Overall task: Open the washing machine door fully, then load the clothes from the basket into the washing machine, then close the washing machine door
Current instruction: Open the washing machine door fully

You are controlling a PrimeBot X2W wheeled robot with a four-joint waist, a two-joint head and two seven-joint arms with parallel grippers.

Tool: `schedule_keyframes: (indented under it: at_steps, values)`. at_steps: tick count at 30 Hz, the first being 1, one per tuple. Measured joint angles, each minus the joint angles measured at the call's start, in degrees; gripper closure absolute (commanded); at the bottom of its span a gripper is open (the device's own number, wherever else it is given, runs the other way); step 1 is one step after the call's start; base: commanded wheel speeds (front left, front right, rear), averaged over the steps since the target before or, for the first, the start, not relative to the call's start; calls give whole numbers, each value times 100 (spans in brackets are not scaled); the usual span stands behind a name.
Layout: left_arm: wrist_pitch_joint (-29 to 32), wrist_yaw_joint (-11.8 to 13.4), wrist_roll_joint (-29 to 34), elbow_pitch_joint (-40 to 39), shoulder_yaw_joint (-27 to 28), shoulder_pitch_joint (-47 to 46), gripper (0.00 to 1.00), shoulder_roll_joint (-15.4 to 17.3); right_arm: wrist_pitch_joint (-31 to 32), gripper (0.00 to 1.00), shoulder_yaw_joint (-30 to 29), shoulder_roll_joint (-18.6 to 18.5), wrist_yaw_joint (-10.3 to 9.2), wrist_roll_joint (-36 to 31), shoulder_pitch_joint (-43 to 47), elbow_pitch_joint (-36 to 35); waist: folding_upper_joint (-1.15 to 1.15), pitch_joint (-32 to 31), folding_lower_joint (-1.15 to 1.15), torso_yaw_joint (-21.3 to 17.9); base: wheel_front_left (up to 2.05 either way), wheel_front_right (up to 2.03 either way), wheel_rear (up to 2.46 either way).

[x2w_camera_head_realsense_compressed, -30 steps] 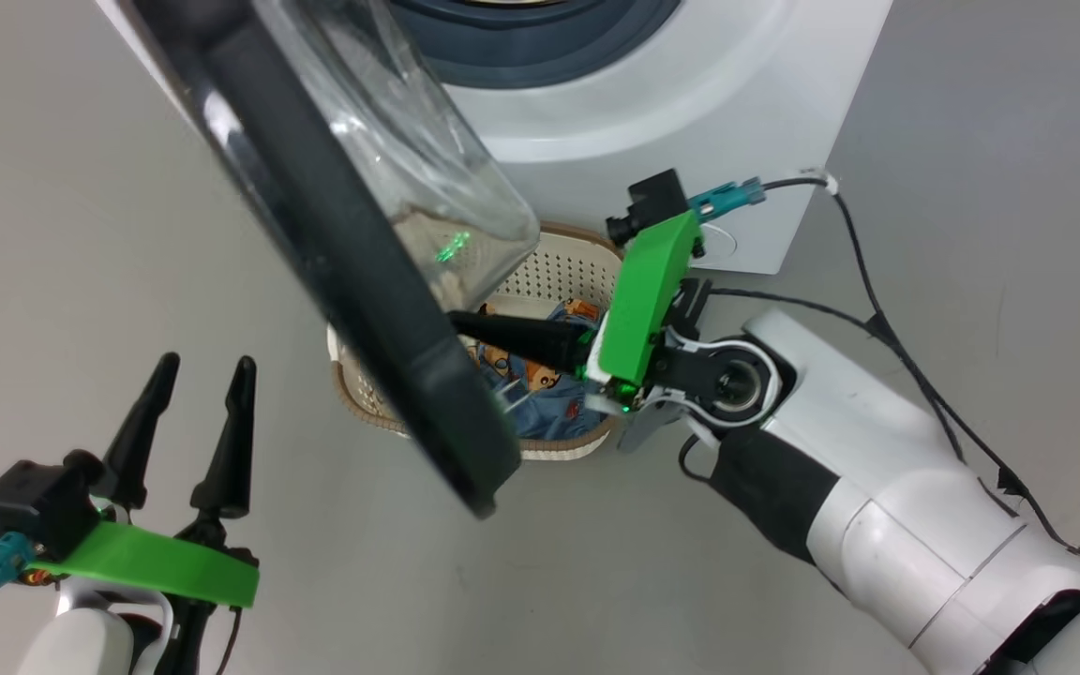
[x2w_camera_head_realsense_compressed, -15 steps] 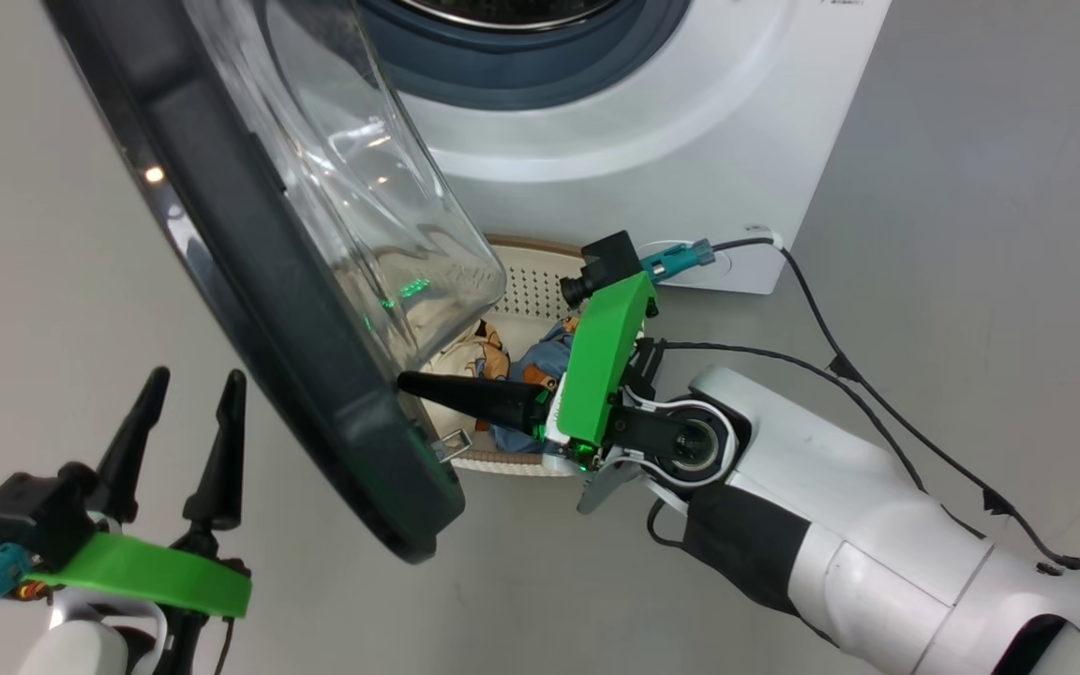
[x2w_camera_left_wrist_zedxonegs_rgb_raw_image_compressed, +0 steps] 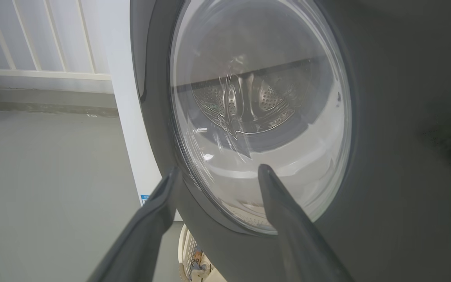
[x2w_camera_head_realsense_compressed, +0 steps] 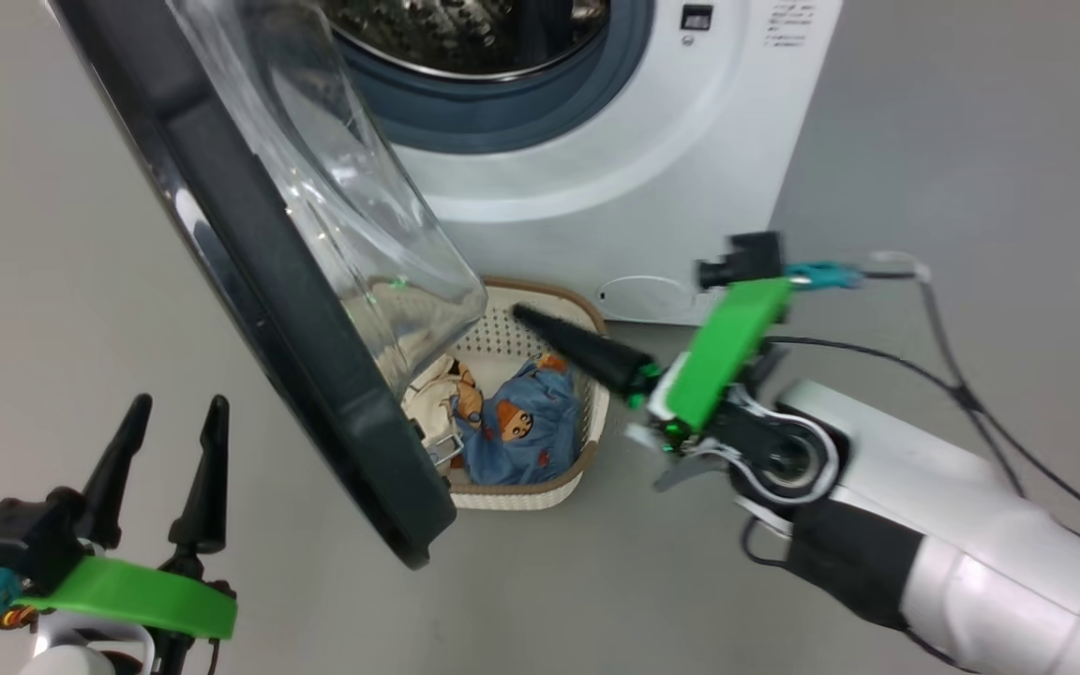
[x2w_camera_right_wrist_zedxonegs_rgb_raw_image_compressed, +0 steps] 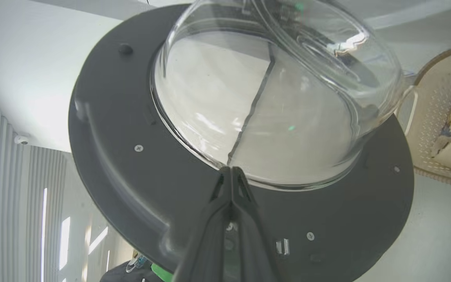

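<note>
Right hand (x2w_camera_head_realsense_compressed: pixel 523 313): fingers pressed together, empty, tips near the washing machine door (x2w_camera_head_realsense_compressed: pixel 249 244); contact unclear. Below the tips is one basket (x2w_camera_head_realsense_compressed: pixel 549 492) with two clothes (x2w_camera_head_realsense_compressed: pixel 521 431), the cream one half hidden by the door. Left hand (x2w_camera_head_realsense_compressed: pixel 180 401): spread wide, empty. Washing machine (x2w_camera_head_realsense_compressed: pixel 596 187) beyond, drum cut off.
</note>
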Motion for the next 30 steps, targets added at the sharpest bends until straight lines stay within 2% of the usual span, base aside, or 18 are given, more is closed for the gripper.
schedule_keyframes:
  at_steps: [2,3,4,5,8,12,13,14,18,21,23,26,30]
  values:
    - [0,0,14,-1,52,20,0,-1,-478,100,76,-254,0,-21,50,-176,0,-53,0,-63,0,0,0]
    - [0,0,36,-1,81,31,0,-1,-793,92,94,-359,0,-62,60,-223,0,-78,0,-97,0,0,0]
    - [0,0,57,-4,109,58,0,0,-1095,53,149,-482,0,-180,60,-280,0,-102,0,-132,0,0,0]
    - [0,0,63,-5,130,93,0,-1,-1350,0,193,-592,0,-333,65,-311,0,-127,0,-165,0,0,0]
    - [0,0,97,-13,212,175,0,-4,-1604,0,59,-870,0,-843,172,-211,0,-194,0,-263,0,0,0]
    - [0,0,170,-45,307,271,0,-15,-1606,0,-1329,-828,0,-2346,658,302,0,-258,-1,-398,0,0,0]
    - [0,0,170,-45,307,271,0,-15,-1606,0,-1329,-828,0,-2346,658,302,0,-258,-1,-398,0,0,0]
    - [0,0,196,-62,324,299,0,-19,-1606,0,-1729,-761,0,-2883,854,386,0,-274,0,-431,0,0,0]
    - [0,0,242,-98,367,404,0,-51,-1607,0,-3377,-268,0,-5226,1818,461,0,-342,-1,-549,0,0,0]
    - [0,0,253,-112,393,478,0,-82,-1608,0,-4545,338,0,-6753,2702,70,0,-393,-1,-617,0,0,0]
    - [0,0,254,-115,402,489,0,-103,-1607,0,-5112,710,0,-7661,3282,-301,0,-430,0,-653,0,0,0]
    - [0,0,282,-122,439,525,0,-133,-1608,0,-5688,1191,0,-8697,4017,-848,0,-486,-1,-698,0,0,0]
    - [0,0,299,-127,497,654,0,-178,-1608,0,-6077,1460,1,-9449,4673,-1380,0,-541,0,-758,0,0,0]
